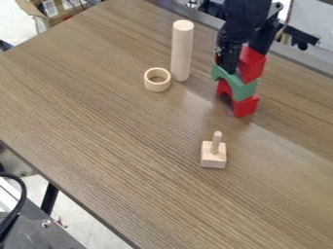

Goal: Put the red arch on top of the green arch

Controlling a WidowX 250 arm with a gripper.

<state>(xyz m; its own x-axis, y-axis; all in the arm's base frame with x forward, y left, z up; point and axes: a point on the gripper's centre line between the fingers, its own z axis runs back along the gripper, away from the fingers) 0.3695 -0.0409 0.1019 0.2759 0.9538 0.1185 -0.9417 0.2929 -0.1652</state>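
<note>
A: Progress?
B: Nearly done, I'd judge. Upper red arch (252,64) at one o'clock, on the green arch (242,87); lower red arch (246,106) beneath.
A: End effector (236,62)?
B: Right at the upper arch. Can't tell if gripping or released.
A: Left to do?
B: Confirm seating, release if needed, lift clear toward twelve. Sideways drag could topple the stack.

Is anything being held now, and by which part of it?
It can't be told: the black hand is at the left end of the upper red, wooden-looking arch, which sits on the green arch, but a grip isn't certain.
</note>
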